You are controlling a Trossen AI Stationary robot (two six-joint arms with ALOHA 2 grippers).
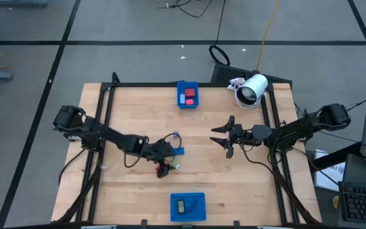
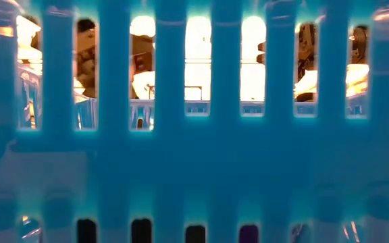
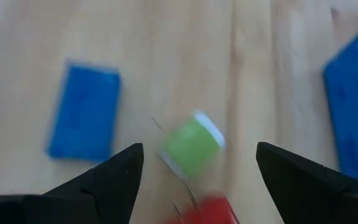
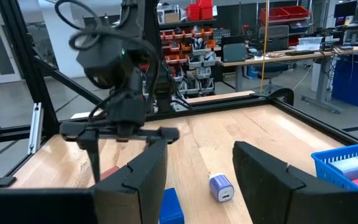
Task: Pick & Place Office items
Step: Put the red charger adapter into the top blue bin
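With its fingers spread wide, left end effector (image 3: 194, 171) hangs over the green bit (image 3: 191, 146); closing off-centre could roll it toward the red block (image 3: 207, 211).

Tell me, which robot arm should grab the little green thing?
The left one, probably. The left gripper hangs open right over the green piece, which sits between its fingers. The right gripper is farther away, near the table's middle.
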